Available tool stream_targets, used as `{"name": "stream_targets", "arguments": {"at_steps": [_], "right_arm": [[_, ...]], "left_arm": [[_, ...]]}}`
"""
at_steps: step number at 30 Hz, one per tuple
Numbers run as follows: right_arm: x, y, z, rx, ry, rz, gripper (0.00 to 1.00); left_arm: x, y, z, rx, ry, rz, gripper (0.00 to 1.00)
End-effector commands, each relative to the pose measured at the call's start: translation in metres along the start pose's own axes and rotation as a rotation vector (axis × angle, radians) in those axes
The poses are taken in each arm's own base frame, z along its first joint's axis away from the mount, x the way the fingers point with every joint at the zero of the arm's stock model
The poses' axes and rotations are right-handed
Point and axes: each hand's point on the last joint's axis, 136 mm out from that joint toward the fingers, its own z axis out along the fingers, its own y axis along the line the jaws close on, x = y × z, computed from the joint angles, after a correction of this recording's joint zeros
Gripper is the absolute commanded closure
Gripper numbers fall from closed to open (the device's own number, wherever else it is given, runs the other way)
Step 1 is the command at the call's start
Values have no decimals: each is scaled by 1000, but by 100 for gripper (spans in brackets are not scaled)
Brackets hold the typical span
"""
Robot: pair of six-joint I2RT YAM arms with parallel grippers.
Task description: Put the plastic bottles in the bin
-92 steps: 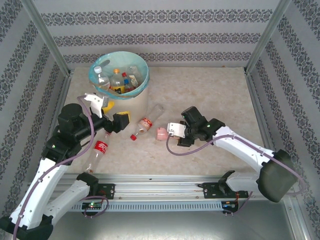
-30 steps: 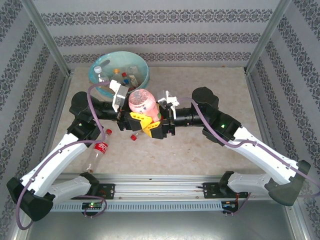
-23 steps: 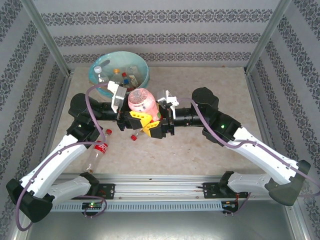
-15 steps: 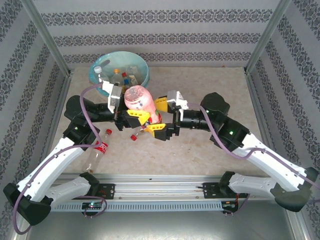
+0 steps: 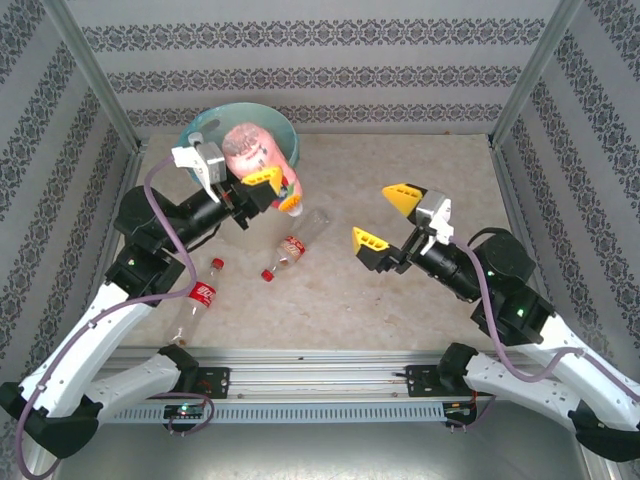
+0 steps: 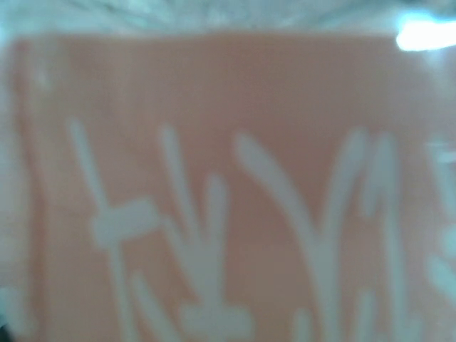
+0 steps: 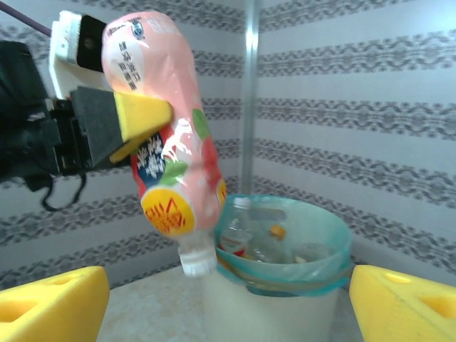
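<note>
Left gripper: jaws clamped on the pink-labelled bottle, mid-body, across the label. The bottle is off the tabletop, tilted, white cap pointing down. The right wrist view puts the cap just beside the outer rim of the bin, on its near side. Whether the bottle's base is over the opening, cannot tell. Left wrist view: pink label with white lettering, very close, blurred.

Right gripper: jaws wide apart, nothing between them, raised well away from the bin and facing it.

Bin: upright, blue-green liner folded over the rim, several discarded bottles inside.

Tabletop, near side of the bin: a clear bottle with a red label lies close to the bin. A second red-labelled bottle lies farther from it. The two are apart.
</note>
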Motion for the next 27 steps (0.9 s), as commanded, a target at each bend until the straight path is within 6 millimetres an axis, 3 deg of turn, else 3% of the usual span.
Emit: {"name": "stream_targets", "arguments": {"at_steps": [1,11,16,27], "right_arm": [[7,-25,-4,144,10,-20,12],[19,-35,-2,204,48,-53,13],[16,-35,2,201,59,-90,13],[12,-50,0,252,81,-149,13]], "left_arm": [[-8,43,-7,-271,37,89,57],[-15,87,-7,-512,126,179,58],[-11,114,0,-592,196,210,58],[52,193,21,-656,352,50,58]]}}
